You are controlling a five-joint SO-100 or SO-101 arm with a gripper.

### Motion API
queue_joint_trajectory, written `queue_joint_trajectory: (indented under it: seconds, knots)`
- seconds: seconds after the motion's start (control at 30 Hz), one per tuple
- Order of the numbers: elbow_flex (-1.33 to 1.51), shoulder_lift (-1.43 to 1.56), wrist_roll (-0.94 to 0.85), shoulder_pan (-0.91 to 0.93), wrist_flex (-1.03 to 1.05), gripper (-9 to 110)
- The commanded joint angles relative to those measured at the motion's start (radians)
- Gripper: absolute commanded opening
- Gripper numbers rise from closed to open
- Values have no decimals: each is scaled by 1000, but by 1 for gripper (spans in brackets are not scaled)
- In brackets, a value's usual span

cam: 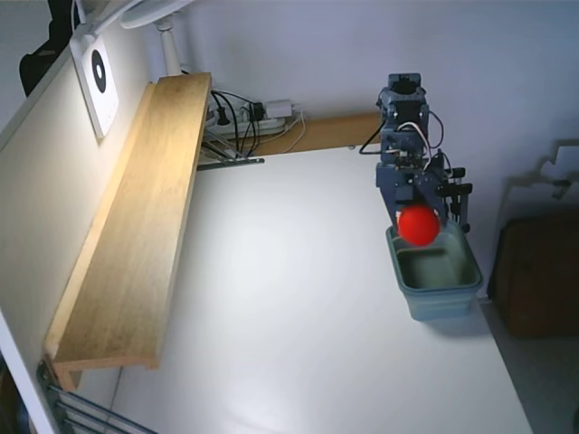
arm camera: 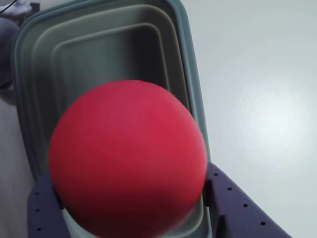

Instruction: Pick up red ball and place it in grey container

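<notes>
One smooth, matte, bright red ball (cam: 419,225) is up in the air, just let go from the pincer (cam: 419,228) of the single blue-grey arm (cam: 404,145) at the far right of the white table (cam: 298,307) in the fixed view. Directly under it sits one small rectangular grey-blue plastic tub (cam: 436,287) with rounded corners and a thick rim, and the ball is over the tub's far end, clear of the floor of the tub.

Wrist view now: the red ball (arm camera: 128,158) fills the near half of the picture, and two purple fingers (arm camera: 233,206) stand apart, one at each side, so the pincer (arm camera: 130,198) has let go of the ball. Behind it the tub (arm camera: 190,84) lies open, its stepped inner walls showing and nothing inside that can be seen.

Elsewhere in the fixed view: one long wooden shelf (cam: 136,226) runs along the left side, one white card with a black ring (cam: 98,80) leans on the wall above it, one white lamp (cam: 158,18) stands at the far left, and a power strip with cables (cam: 258,116) sits at the far edge.
</notes>
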Motion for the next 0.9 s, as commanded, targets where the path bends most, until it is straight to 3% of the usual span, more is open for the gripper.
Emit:
queue_joint_trajectory:
  seconds: [0.0,0.87]
  knots:
    - [-42,27,3,-14,-10,38]
    - [-39,38,3,14,-3,37]
